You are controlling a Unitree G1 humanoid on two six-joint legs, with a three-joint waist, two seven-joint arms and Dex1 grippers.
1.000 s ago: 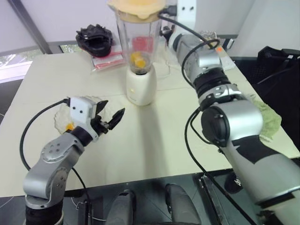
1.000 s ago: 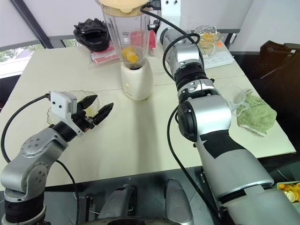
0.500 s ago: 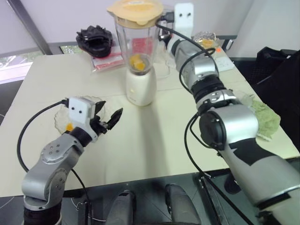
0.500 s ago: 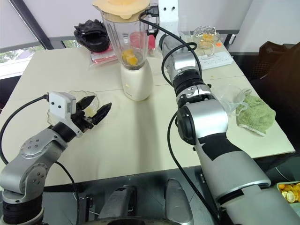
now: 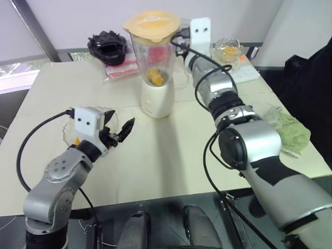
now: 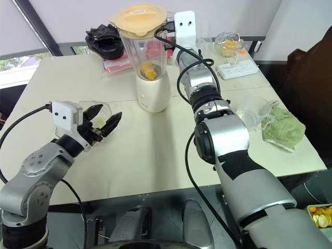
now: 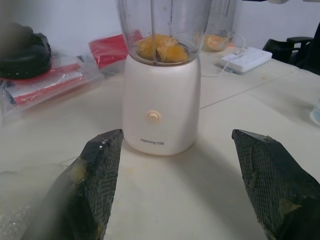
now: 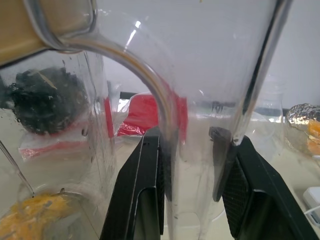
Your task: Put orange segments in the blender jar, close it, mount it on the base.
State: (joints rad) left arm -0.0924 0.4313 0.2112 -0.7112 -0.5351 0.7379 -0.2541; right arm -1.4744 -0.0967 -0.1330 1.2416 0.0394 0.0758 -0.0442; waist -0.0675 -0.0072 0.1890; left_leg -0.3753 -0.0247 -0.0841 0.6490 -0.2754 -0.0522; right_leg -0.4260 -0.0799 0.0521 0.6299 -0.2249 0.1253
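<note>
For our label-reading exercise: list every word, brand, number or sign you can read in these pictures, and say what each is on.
Base: one small line of print under its round button, too blurred to read.
Lid: a small pale label, too small to read.
No other text is legible.

The blender jar (image 5: 153,52) is leaving the right claw (image 8: 192,165) in plain view; the jar's rim is running off the wrist view's edge.

Cream table (image 5: 171,166) before a white wall (image 5: 67,21), window (image 5: 15,80) at left
</note>
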